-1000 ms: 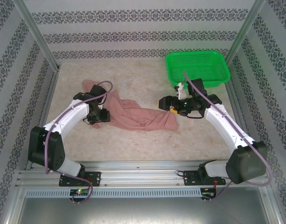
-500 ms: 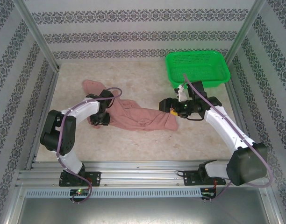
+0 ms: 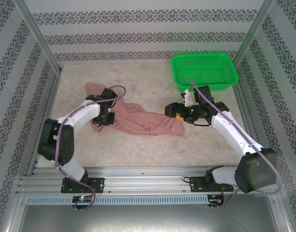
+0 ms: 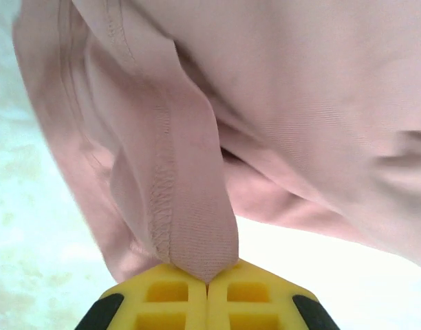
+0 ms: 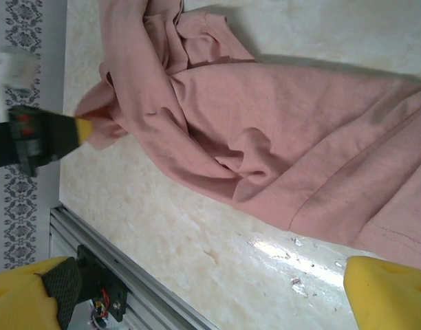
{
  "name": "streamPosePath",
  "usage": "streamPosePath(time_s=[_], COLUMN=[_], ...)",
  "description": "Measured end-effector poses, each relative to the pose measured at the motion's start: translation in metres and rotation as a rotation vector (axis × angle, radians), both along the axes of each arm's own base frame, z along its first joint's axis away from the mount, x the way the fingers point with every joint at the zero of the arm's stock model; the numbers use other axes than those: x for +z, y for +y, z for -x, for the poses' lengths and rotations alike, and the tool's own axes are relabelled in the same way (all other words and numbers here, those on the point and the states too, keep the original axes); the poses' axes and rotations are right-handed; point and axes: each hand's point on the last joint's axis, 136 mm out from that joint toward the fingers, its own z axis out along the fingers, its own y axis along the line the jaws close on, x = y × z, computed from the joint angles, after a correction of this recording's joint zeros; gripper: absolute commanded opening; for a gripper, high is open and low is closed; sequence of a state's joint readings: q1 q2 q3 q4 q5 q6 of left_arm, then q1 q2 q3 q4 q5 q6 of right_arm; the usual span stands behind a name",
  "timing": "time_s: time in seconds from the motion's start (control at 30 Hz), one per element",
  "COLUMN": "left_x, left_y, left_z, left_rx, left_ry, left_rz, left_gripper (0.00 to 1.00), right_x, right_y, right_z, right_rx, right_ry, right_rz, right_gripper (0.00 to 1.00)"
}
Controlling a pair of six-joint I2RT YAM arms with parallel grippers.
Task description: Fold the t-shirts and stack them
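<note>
The salmon-pink t-shirt (image 3: 143,121) lies bunched in a long strip on the worktop (image 3: 138,77), away from the green basket (image 3: 201,55) on its left-arm side and nearer the arm bases. The left tool (image 4: 207,278) is clamped on a hemmed fold at the shirt end farthest from the basket. The right tool (image 5: 210,295) stands wide apart over the shirt end nearest the basket, holding nothing.
</note>
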State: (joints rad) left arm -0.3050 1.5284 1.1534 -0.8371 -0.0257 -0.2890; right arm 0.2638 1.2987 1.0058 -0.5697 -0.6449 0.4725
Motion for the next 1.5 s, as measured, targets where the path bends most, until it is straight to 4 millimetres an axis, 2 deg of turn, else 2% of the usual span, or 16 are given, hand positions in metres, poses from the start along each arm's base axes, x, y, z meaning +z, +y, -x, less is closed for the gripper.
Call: streamPosePath(time_s=[0.13,0.23,0.33,0.53,0.6,0.67,0.87,1.07,1.2,1.3,1.37,1.4,1.5], left_x=[0.041,0.050,0.024,-0.047,-0.057,-0.059,-0.054,-0.068,-0.073,-0.068,-0.060,-0.056,-0.044], left_y=[-0.006,0.002,0.023,0.018,0.021,0.025,0.039,0.046,0.047,0.047,0.047,0.048,0.050], left_z=[0.010,0.017,0.046,0.098,0.108,0.112,0.105,0.112,0.119,0.122,0.125,0.127,0.134], left_rx=[0.038,0.125,0.279,0.473,0.537,0.587,0.698,0.768,0.806,0.835,0.854,0.861,0.902], left_ry=[-0.099,-0.144,-0.101,0.094,0.115,0.114,0.062,0.104,0.113,0.078,0.047,0.032,0.001], left_rz=[0.187,0.330,0.435,0.542,0.552,0.562,0.579,0.551,0.549,0.574,0.589,0.593,0.598], left_gripper=[0.00,0.00,0.00,0.00,0.00,0.00,0.00,0.01,0.09,0.35,0.57,0.63,0.66], right_x=[-0.005,-0.009,-0.015,-0.025,-0.024,-0.023,-0.021,-0.023,-0.021,-0.018,-0.017,-0.017,-0.017], right_y=[0.000,0.001,0.001,0.003,0.004,0.005,0.008,0.011,0.012,0.011,0.009,0.008,0.008], right_z=[-0.001,-0.003,-0.005,-0.011,-0.014,-0.015,-0.019,-0.022,-0.025,-0.029,-0.034,-0.036,-0.043], right_rx=[0.000,0.000,0.000,0.001,0.001,0.004,0.018,0.035,0.046,0.052,0.053,0.052,0.061], right_ry=[0.014,0.026,0.042,0.073,0.072,0.069,0.069,0.079,0.075,0.072,0.074,0.077,0.084], right_rz=[0.004,0.007,0.011,0.019,0.019,0.015,0.005,0.003,0.004,0.003,-0.001,-0.002,-0.012], right_gripper=[0.98,0.98,0.98,0.98,0.98,0.98,0.98,0.98,0.98,0.98,0.98,0.98,0.98])
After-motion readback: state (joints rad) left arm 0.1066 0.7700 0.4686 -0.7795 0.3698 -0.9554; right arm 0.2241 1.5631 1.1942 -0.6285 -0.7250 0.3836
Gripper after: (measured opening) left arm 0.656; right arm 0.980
